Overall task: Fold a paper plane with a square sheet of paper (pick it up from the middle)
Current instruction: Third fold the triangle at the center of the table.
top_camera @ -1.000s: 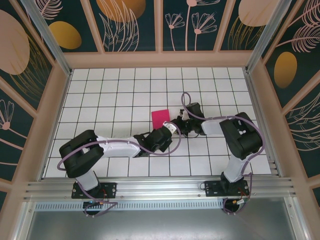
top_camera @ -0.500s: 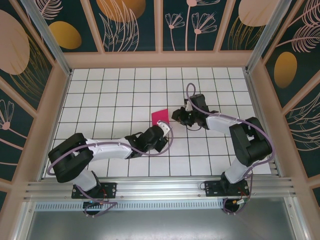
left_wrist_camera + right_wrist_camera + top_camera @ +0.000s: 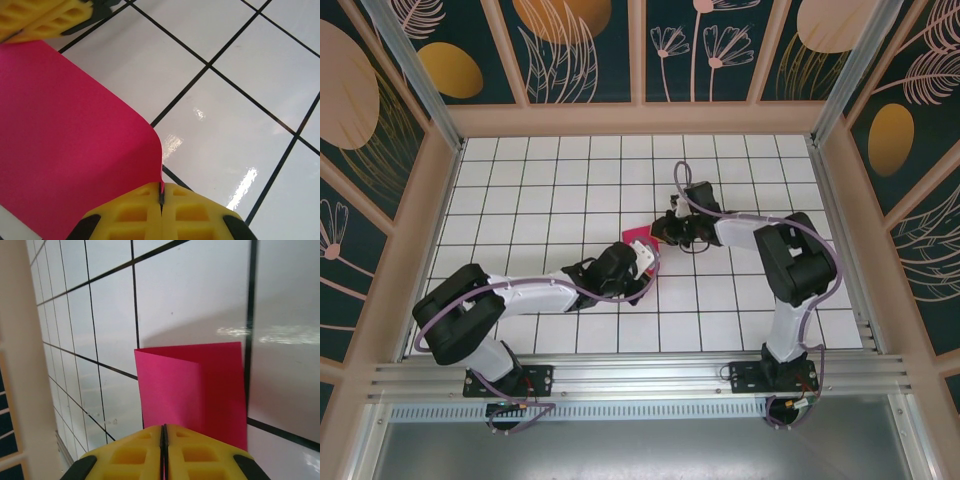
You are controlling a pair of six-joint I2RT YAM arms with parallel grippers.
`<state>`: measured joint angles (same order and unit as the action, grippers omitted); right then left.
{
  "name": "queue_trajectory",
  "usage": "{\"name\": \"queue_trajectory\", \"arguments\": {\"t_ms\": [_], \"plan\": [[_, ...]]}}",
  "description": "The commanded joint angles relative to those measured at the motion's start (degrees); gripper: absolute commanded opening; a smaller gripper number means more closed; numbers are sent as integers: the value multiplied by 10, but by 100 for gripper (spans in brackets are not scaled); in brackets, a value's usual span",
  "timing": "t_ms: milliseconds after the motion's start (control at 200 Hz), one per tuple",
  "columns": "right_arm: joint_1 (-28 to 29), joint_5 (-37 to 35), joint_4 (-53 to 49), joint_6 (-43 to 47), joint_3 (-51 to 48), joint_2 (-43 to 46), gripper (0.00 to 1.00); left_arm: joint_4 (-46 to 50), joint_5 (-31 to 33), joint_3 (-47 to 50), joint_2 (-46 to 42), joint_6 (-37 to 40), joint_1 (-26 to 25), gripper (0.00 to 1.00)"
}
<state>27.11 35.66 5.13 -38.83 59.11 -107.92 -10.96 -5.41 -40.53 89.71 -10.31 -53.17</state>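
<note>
1. Top external: the square sheet of paper [image 3: 636, 237] lies near the middle of the table [image 3: 540, 190], doubled over along one crease. No pointed nose yet, so most folds probably remain.
2. Left gripper [image 3: 161, 196]: fingers pressed together, pinching the sheet's 6 o'clock edge.
3. Right gripper [image 3: 164, 432]: shut but empty, at the sheet's 3 o'clock edge.
4. Change: half a second ago the right gripper stood apart at 3 o'clock; now it is at the paper.

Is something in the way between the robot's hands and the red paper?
No, nothing visible is in the way. The left gripper is shut on one edge of the square sheet of paper. The right gripper is shut, empty, near another edge. Under the paper are the white table tiles.
</note>
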Motion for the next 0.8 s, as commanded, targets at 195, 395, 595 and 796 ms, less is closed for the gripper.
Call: {"name": "queue_trajectory", "arguments": {"t_ms": [195, 395, 595, 796], "plan": [[18, 12, -84, 76, 60, -54, 13, 6, -32, 2, -29, 15, 5, 0], [28, -13, -96, 77, 34, -45, 13, 11, -54, 14, -32, 16, 7, 0], [39, -16, -78, 76, -2, -28, 13, 6, -84, 17, -33, 13, 10, 0], [39, -24, -73, 78, -5, -35, 13, 7, -97, 8, -16, 9, 17, 0]]}}
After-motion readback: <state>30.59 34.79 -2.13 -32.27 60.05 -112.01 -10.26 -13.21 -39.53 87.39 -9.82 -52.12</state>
